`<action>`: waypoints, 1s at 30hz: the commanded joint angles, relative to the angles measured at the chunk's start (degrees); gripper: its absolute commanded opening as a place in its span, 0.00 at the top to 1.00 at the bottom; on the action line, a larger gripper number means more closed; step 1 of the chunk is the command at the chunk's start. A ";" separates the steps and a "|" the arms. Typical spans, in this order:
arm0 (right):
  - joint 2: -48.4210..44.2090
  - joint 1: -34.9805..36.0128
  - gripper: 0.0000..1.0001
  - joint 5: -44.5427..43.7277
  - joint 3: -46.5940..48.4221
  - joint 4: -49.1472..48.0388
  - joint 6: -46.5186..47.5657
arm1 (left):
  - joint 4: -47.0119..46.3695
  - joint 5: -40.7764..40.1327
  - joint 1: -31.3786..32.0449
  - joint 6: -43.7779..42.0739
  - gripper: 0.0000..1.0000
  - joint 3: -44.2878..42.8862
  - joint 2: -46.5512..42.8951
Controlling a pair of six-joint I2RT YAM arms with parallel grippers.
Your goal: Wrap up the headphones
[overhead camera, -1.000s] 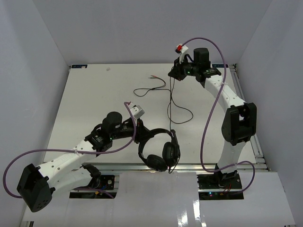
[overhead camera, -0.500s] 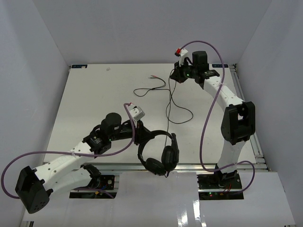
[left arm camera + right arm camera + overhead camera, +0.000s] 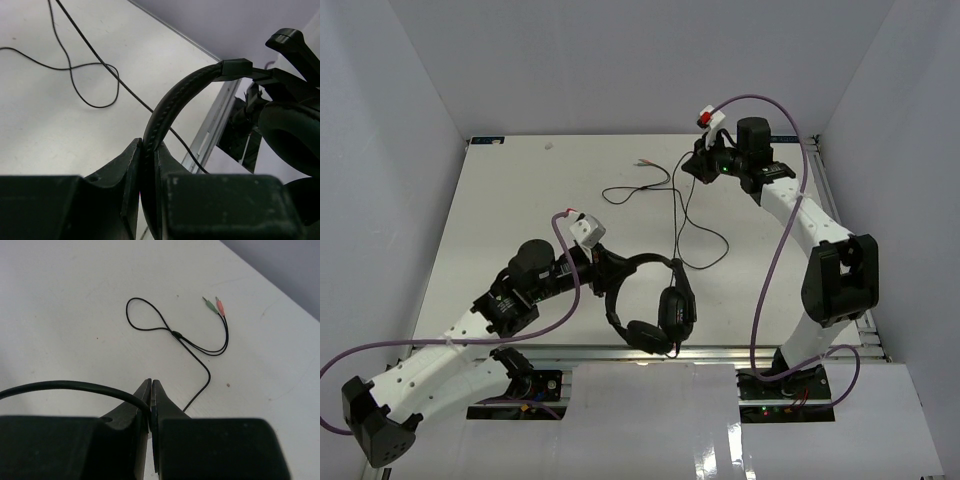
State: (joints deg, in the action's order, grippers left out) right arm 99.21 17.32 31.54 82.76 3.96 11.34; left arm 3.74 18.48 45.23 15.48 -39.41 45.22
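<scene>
The black headphones hang above the table's near edge. My left gripper is shut on the arched headband, and the earcups hang below it. My right gripper is raised at the far right and is shut on the thin black cable. The cable runs from it down toward the headphones, with a loop lying on the table. The cable's loose end curls on the table and ends in pink- and green-tipped plugs, which also show in the top view.
The white table has a metal rail along its near edge. Purple robot cables hang off both arms. Grey walls close in the left, back and right sides.
My left gripper has swung left and slightly back with the headphones, turning them. My right gripper has shifted a little to the right with the cable.
</scene>
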 commanded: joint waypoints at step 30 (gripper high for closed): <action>-7.43 0.98 0.31 4.67 -8.92 5.27 10.25 | -29.70 -19.47 0.21 6.36 1.00 -20.48 12.94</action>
State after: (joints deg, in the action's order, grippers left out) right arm 94.26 18.13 35.98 71.83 6.15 17.09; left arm -24.86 2.89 45.23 22.50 -57.49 62.29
